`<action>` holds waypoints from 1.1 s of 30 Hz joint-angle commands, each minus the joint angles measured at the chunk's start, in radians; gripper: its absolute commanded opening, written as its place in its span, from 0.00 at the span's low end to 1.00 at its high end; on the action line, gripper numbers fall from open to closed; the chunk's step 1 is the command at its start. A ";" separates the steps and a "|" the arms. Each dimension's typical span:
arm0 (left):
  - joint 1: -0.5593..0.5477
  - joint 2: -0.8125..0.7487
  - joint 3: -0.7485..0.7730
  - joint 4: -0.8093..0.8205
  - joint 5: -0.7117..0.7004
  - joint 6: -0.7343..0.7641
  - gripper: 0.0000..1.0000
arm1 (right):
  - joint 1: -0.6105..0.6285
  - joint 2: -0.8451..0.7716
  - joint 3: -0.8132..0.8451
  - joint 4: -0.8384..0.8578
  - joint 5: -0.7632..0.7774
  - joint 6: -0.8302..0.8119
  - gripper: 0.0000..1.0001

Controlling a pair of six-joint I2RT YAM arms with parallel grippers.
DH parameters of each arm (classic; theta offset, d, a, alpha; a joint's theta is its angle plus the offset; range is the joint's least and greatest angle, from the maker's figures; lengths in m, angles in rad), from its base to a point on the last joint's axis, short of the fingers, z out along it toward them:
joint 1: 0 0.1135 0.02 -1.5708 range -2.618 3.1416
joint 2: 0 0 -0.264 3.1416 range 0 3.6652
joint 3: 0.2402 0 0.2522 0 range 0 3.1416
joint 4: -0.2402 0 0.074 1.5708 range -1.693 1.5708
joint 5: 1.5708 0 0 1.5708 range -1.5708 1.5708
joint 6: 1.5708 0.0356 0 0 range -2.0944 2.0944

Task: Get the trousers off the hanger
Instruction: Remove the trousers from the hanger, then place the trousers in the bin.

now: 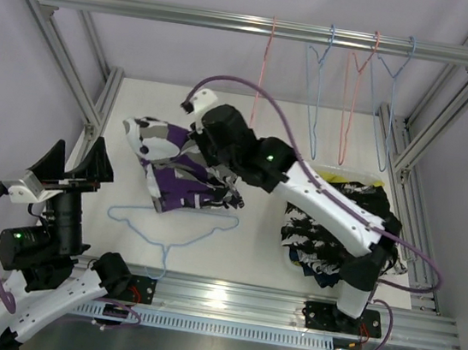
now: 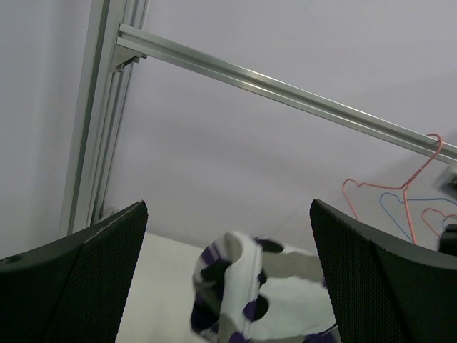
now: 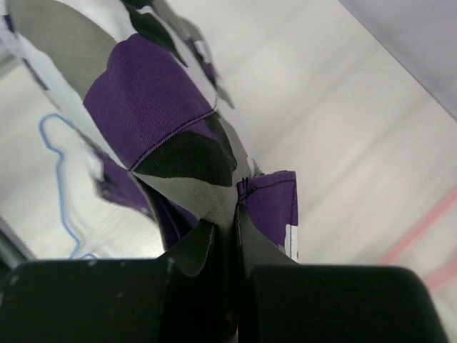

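My right gripper [image 1: 204, 156] is shut on patterned black, white and purple trousers [image 1: 168, 171] and holds them lifted over the table's middle left; in the right wrist view the cloth [image 3: 153, 121] is pinched between the fingers [image 3: 227, 236]. A light blue hanger [image 1: 171, 223] lies bare on the table just below the trousers. My left gripper [image 1: 75, 167] is open and empty at the left, raised, facing the trousers [image 2: 250, 296]. A pile of trousers [image 1: 330, 231], patterned with a yellow-green edge, lies at the right under the right arm.
Several empty hangers, pink [image 1: 264, 67] and blue [image 1: 317, 91], hang from the rail [image 1: 254, 25] at the back. Aluminium frame posts stand at both sides. The table's front rail [image 1: 226, 299] runs along the bottom.
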 commanded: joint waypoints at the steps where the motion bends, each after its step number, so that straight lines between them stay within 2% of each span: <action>1: 0.011 0.030 0.030 -0.008 0.028 -0.026 0.99 | -0.018 -0.197 0.020 0.074 0.011 0.154 0.00; 9: 0.011 0.045 0.031 -0.025 0.043 -0.047 0.99 | 0.014 -0.413 -0.138 0.077 0.031 0.231 0.00; 15: 0.011 0.053 0.035 -0.039 0.051 -0.059 0.99 | 0.104 -0.568 -0.217 0.028 0.207 0.277 0.00; 23: 0.011 0.062 0.036 -0.049 0.057 -0.070 0.99 | 0.170 -0.806 -0.455 -0.030 0.498 0.422 0.00; 27: 0.011 0.076 0.041 -0.065 0.066 -0.087 0.99 | 0.203 -0.878 -0.484 -0.074 0.587 0.461 0.00; 33: 0.011 0.090 0.045 -0.076 0.074 -0.093 0.99 | 0.244 -0.909 -0.439 -0.209 0.733 0.540 0.00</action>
